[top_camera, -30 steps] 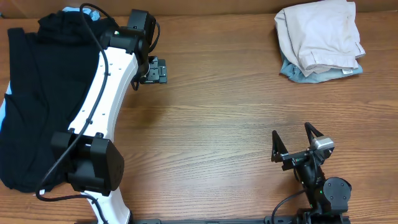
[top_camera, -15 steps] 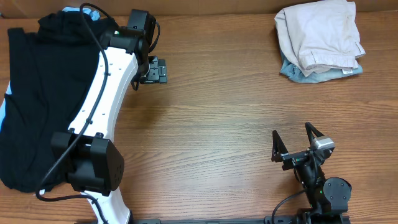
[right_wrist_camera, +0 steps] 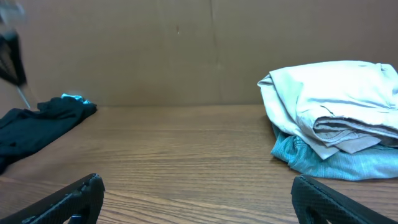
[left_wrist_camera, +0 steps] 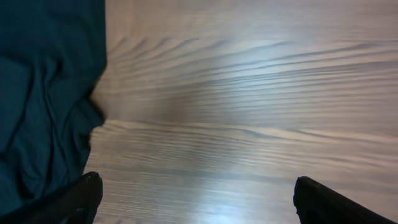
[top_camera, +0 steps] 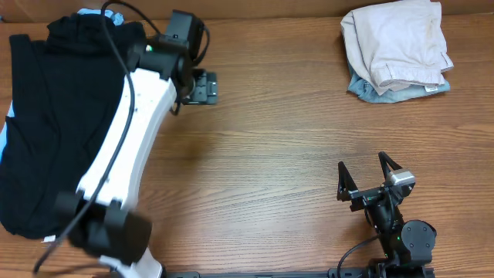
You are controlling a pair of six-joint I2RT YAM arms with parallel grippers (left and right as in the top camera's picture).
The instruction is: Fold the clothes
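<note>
A large black garment (top_camera: 54, 116) lies spread at the table's left, under my left arm; its edge shows in the left wrist view (left_wrist_camera: 43, 93). Folded cream-beige shorts (top_camera: 401, 42) lie on light-blue shorts (top_camera: 367, 86) at the back right, also in the right wrist view, the cream shorts (right_wrist_camera: 336, 99) over the blue ones (right_wrist_camera: 323, 158). My left gripper (top_camera: 202, 86) is open and empty over bare wood just right of the black garment. My right gripper (top_camera: 363, 174) is open and empty near the front edge.
The wooden table (top_camera: 278, 154) runs between the two heaps. A brown cardboard wall (right_wrist_camera: 186, 50) stands behind the table's far edge. A bit of light-blue cloth (top_camera: 93, 12) shows behind the black garment.
My left gripper has moved a little to the right, away from the black garment, and the arm has swung with it. The right arm and the folded heap have not moved.
</note>
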